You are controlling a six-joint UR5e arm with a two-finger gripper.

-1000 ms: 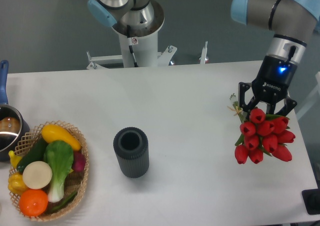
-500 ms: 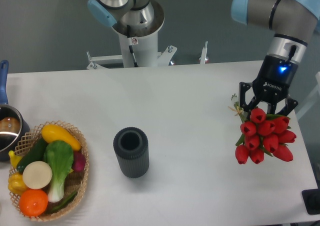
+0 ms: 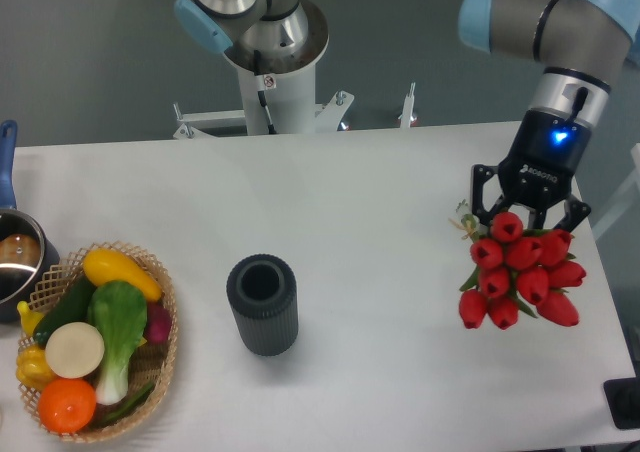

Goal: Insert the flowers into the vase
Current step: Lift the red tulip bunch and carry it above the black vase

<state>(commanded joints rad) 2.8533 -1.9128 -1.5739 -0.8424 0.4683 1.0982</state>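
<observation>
Carrying flowers at the right side, vase not yet reached

Gripper is clenched on the flowers, grip near the tied stems, red heads pointing down toward the camera side. Bunch hangs at the right end of the table; it is fully clear of the surface. Bits of pale twine and green stem stick out on the left of the fingers.

Vase stands upright left of centre, mouth open and nothing in it, well apart from the bunch.

Progress, as a judgement: pickup looks done, early-to-mid task. Left to do: move the bunch across to the vase, turn it so the stems point down, lower the stems into the mouth, let go.

Counts: one bunch, about ten red heads visible, some overlap so not exact. One vase. One arm with one gripper. One wicker basket at the left edge with roughly seven or eight vegetables, including a yellow squash, a leafy green and an orange one. One metal pot with a blue handle, partly cut off at the left edge.
</observation>
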